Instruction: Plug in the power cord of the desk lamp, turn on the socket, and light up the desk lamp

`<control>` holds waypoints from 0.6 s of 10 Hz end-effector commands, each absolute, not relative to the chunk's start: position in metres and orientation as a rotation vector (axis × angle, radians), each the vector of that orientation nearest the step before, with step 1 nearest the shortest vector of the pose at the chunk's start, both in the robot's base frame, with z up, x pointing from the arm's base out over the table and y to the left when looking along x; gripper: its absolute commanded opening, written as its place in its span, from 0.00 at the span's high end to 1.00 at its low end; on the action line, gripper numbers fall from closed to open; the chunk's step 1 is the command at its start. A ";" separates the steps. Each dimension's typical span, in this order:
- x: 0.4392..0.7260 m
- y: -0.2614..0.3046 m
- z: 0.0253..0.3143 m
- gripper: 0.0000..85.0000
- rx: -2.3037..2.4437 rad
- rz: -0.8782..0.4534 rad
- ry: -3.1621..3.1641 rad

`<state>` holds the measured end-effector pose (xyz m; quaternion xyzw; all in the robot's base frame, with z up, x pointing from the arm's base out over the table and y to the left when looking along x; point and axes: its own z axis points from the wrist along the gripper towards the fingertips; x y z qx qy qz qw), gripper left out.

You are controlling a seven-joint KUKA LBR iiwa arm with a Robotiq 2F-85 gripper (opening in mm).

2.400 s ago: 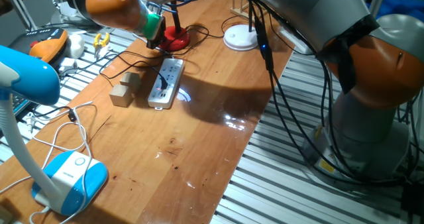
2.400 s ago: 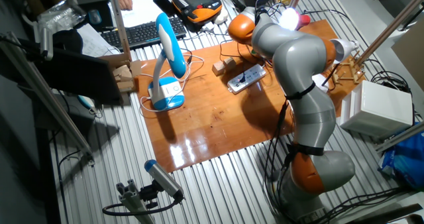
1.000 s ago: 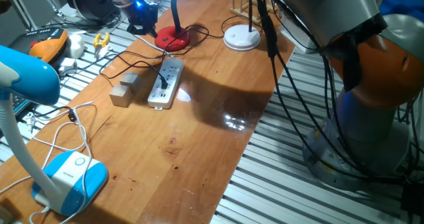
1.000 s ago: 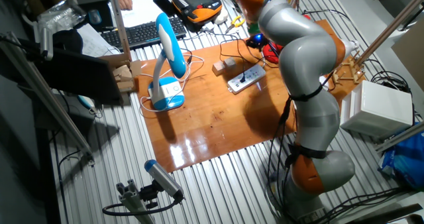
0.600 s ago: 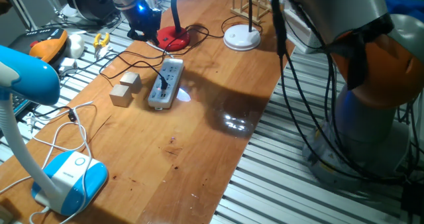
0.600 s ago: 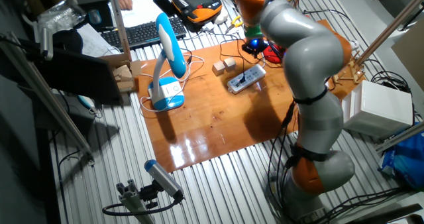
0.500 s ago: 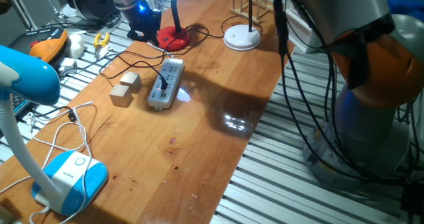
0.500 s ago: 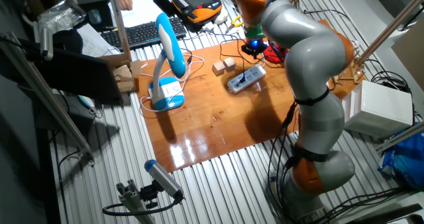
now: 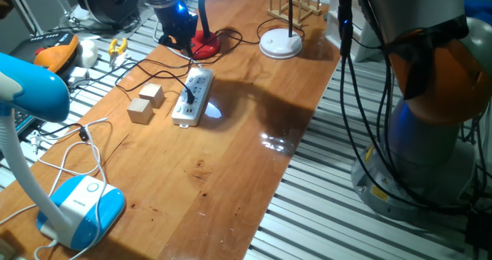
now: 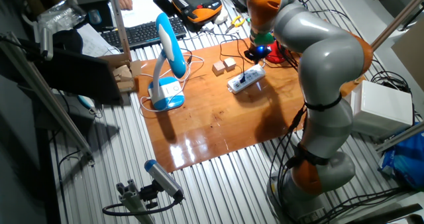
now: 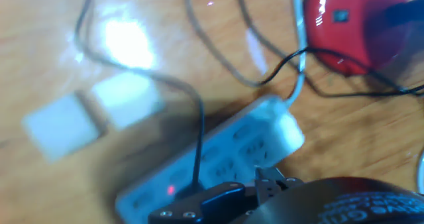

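Hand view: I see the socket [image 11: 218,154] lying diagonally on the wooden table [image 11: 99,12], a small red light glowing near its lower end
Power cord: the power cord [image 11: 199,138] runs down onto the socket's face; its plug end is blurred
Desk lamp: the desk lamp [image 9: 201,43] stands at the table's far end, red base just beyond the socket [image 9: 192,95], bulb lit (bright spot on the wood beside the strip)
Gripper: the gripper [image 9: 178,31] hangs over the table's far end, just beside the lamp's base; its fingers are fully shut, with nothing between them
Wooden blocks: two wooden blocks [image 9: 144,102] sit just left of the socket
Blue lamp: the blue lamp [image 9: 73,206] stands at the near corner, well apart
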<state>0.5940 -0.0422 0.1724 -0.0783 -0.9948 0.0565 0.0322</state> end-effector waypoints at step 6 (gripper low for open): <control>0.602 -0.041 0.169 1.00 -0.153 0.177 -3.085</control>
